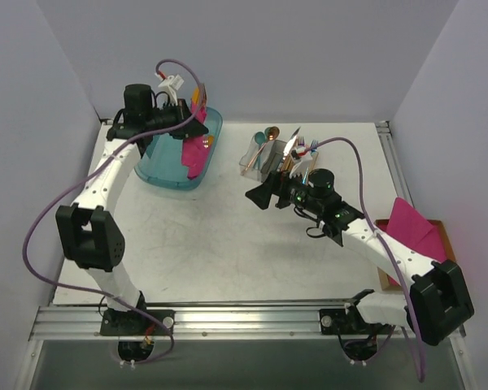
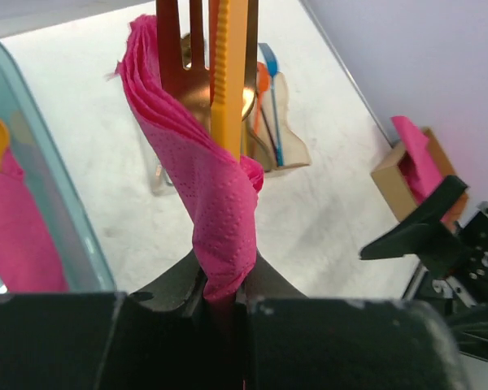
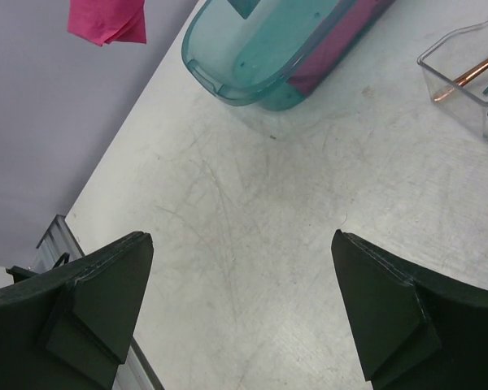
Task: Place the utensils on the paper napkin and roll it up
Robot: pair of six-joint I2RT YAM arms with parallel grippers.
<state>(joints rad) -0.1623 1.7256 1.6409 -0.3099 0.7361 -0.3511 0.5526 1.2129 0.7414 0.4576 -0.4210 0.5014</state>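
Left pincer (image 2: 224,284) is clenched on the rolled paper napkin (image 2: 220,203) with the utensils (image 2: 183,65) inside, above the teal bin (image 1: 156,172) far left, right pincer (image 3: 244,301) hanging wide open, so I'd lower it in before letting go or it'll unroll.

I inspected the left wrist feed. The left gripper (image 2: 224,291) sat at 6 o'clock, its dark jaws pinched on the lower end of the paper napkin (image 2: 220,207). The napkin was rolled into a narrow pink tube standing upright through the centre. The utensils (image 2: 185,81) projected from its open top toward 12 o'clock, copper-orange, one showing fork tines. At 9 o'clock I noted the teal bin (image 2: 61,236), with another pink roll (image 2: 16,236) inside it. A clear holder (image 2: 291,142) of blue and orange cutlery stood on the white table (image 2: 333,219) at 1 o'clock. At 3 o'clock was a cardboard box (image 2: 393,180) holding pink sheets (image 2: 419,154). The right arm (image 2: 472,260) showed at 4 o'clock.
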